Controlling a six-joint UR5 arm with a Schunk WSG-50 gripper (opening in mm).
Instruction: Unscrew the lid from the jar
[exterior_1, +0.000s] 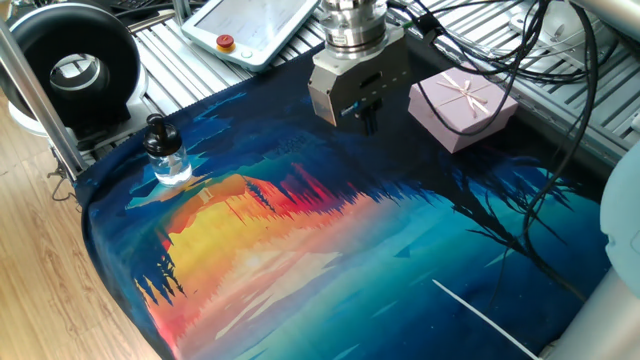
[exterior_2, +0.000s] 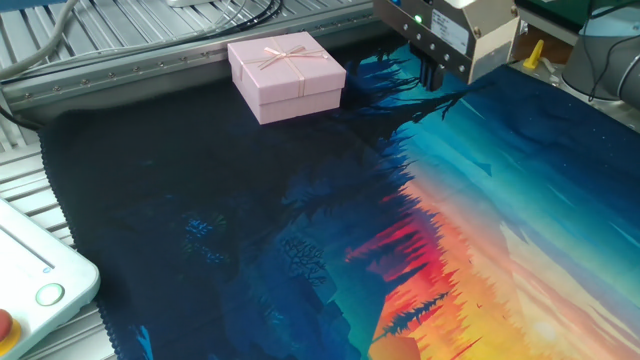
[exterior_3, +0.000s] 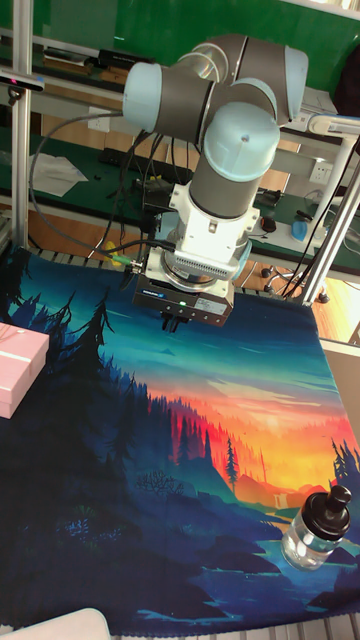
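From one fixed view I see my hand (exterior_1: 366, 117) hanging above the dark upper part of the surface (exterior_1: 330, 260), fingers drawn together on nothing, just beside the pink gift box (exterior_1: 462, 108). The jar (exterior_1: 167, 160) stands upright near the cloth's left edge, well apart, the lid (exterior_1: 156, 130) on its neck.

The other fixed view shows the hand (exterior_2: 432, 76) narrow, near the box (exterior_2: 287, 75).

In the tall fixed view the jar (exterior_3: 314, 531) sits low at right, capped (exterior_3: 331, 507).
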